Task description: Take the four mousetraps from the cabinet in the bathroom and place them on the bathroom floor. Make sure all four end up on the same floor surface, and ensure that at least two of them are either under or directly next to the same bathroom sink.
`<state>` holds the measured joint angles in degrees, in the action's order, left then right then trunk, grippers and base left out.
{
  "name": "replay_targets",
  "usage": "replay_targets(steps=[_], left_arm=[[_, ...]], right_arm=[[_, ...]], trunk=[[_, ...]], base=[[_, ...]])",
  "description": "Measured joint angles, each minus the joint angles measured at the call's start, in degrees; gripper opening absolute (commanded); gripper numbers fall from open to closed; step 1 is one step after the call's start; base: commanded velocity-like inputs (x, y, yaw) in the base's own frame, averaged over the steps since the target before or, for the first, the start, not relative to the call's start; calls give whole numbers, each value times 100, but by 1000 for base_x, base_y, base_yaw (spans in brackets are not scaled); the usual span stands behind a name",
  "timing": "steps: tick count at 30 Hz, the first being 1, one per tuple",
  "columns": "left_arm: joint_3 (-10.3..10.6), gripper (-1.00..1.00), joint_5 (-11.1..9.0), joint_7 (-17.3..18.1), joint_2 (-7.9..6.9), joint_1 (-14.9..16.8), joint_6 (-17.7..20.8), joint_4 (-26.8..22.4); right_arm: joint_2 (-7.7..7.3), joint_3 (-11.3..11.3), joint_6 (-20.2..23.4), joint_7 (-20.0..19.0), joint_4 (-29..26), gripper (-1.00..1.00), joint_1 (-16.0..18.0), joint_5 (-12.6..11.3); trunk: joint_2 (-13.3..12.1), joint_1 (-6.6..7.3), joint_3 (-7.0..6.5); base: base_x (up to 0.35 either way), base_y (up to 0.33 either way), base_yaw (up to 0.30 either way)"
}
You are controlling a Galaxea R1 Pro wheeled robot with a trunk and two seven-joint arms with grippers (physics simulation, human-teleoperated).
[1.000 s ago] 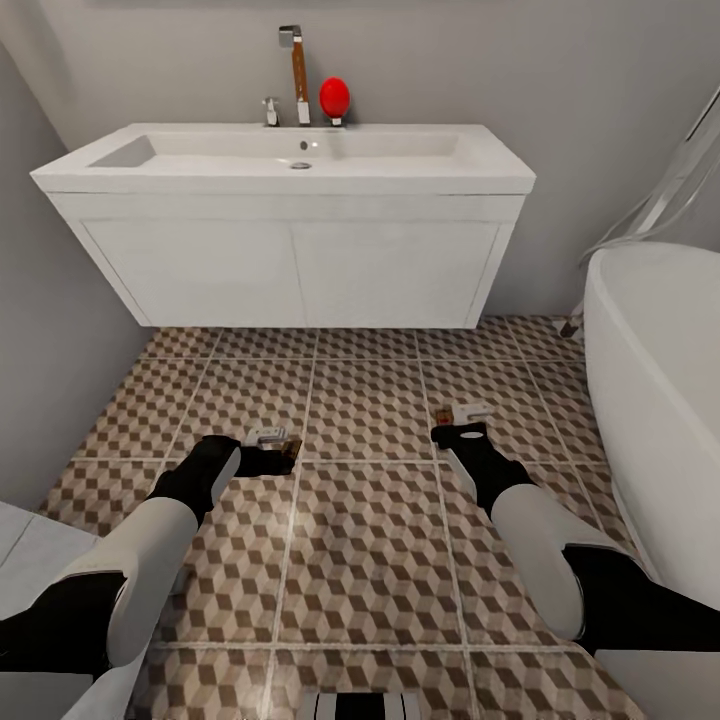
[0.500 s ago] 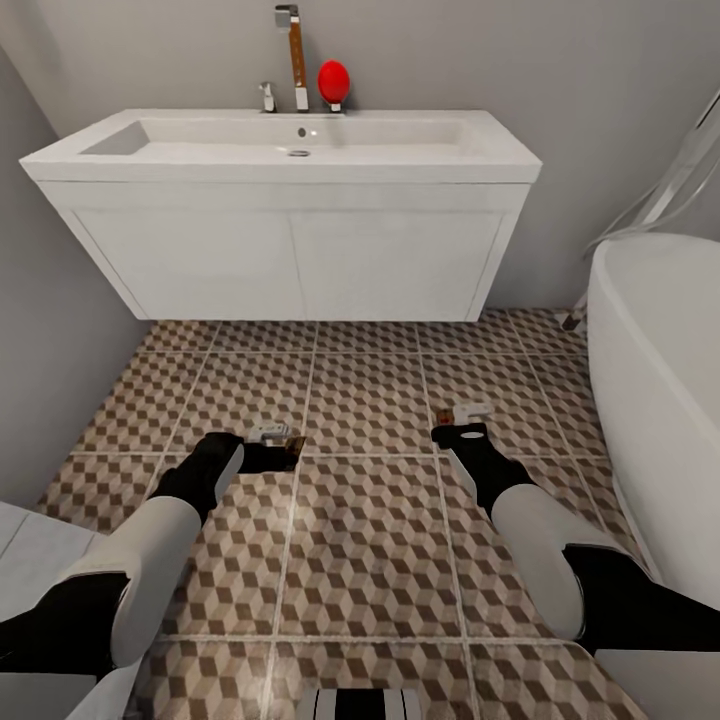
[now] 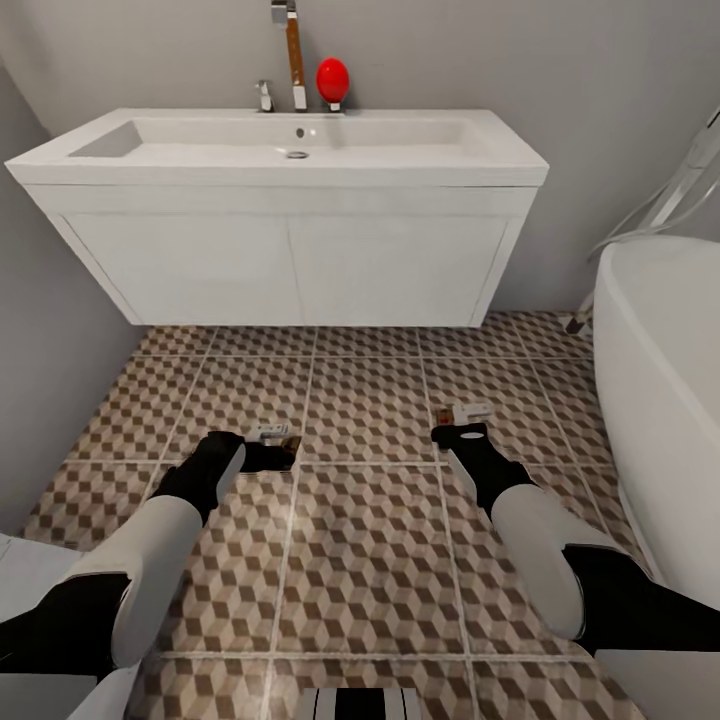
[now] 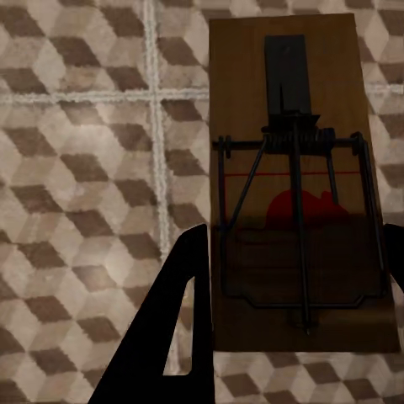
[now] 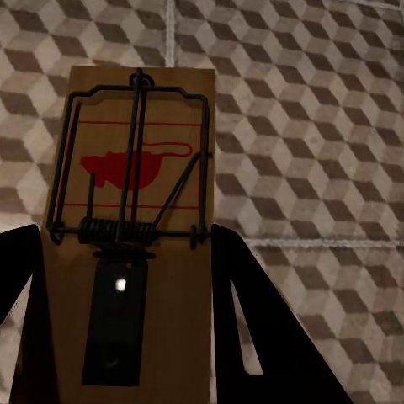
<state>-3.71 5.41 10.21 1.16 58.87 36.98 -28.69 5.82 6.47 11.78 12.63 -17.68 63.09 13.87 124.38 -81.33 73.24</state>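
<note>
1. My left tool (image 3: 268,455) holds a trap (image 4: 295,181), a brown board with dark wire and a red spot, clamped between its two dark fingers (image 4: 181,320).
2. My right tool (image 3: 458,432) holds a second trap (image 5: 135,227) the same way, a finger on each long edge of the board.
3. In the head view the left trap (image 3: 276,436) shows at the tip of my left tool, at about 7 o'clock from the picture's middle, and the right trap (image 3: 462,412) at about 4 o'clock.
4. Both traps are over the floor (image 3: 365,540) of cube-patterned tiles; I cannot tell whether either touches it.
5. The sink (image 3: 290,150) stands at 12 o'clock from both tools, its white vanity hanging above the tiles, well apart from the traps.
6. A chrome tap (image 3: 291,55) and a red ball (image 3: 332,78) stand at the sink's back edge.
7. A white tub (image 3: 665,400) lies at 3 o'clock, near my right arm.
</note>
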Motion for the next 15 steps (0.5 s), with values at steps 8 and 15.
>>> replay_targets(steps=[8,15], left_arm=[[7,-100,18,-105,1,0,-50,1],[11,-100,13,-112,-6,0,-57,-20]], right_arm=[[-8,2,3,-28,35,-100,0,-11],[-29,7,27,-27,46,-100,0,-19]], trunk=[[0,0,0],[0,0,0]], base=[[317,0,0],[311,0,0]])
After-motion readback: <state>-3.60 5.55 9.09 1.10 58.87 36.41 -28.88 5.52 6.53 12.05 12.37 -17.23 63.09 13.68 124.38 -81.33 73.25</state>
